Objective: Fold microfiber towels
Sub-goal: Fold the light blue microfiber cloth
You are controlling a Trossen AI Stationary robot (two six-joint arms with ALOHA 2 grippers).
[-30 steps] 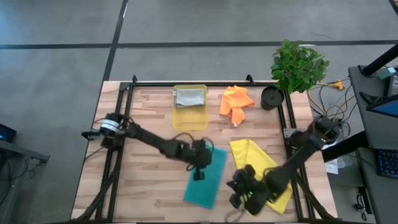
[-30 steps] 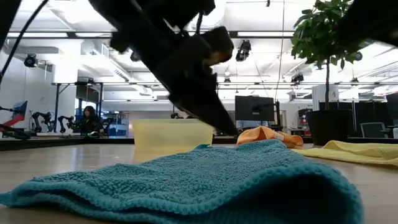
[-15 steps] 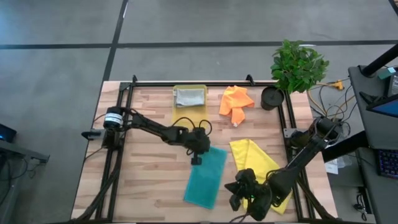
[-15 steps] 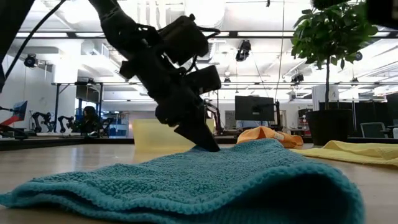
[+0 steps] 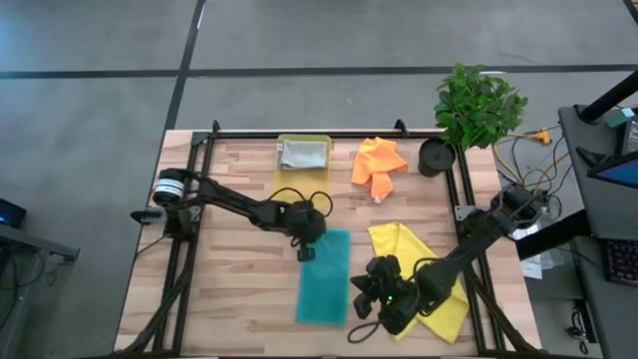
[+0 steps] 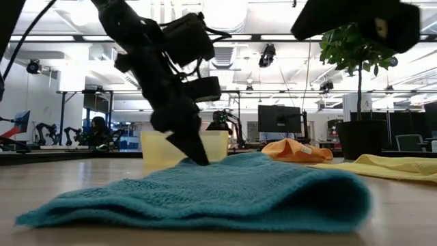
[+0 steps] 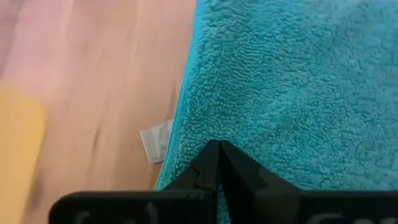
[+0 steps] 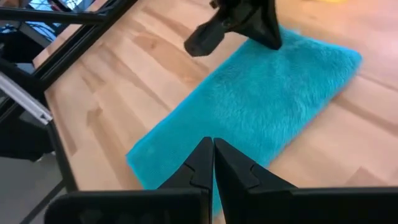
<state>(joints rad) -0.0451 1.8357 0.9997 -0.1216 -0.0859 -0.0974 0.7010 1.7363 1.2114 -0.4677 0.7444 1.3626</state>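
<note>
Teal towel (image 5: 324,277) folded on desk (image 5: 234,299); left gripper (image 5: 305,252) jaws pressed together, tip on towel's corner (tag (image 7: 155,140) peeking out), right gripper (image 5: 357,279) hovers closed.

Yellow towel (image 5: 439,289) partly under right arm

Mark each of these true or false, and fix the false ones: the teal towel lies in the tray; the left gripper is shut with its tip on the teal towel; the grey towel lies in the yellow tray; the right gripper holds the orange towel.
1. The teal towel lies in the tray. False: it lies folded on the wooden table.
2. The left gripper is shut, its tip on the teal towel. True.
3. The grey towel lies in the yellow tray. True.
4. The right gripper holds the orange towel. False: it is shut on nothing, beside the teal towel.
</note>
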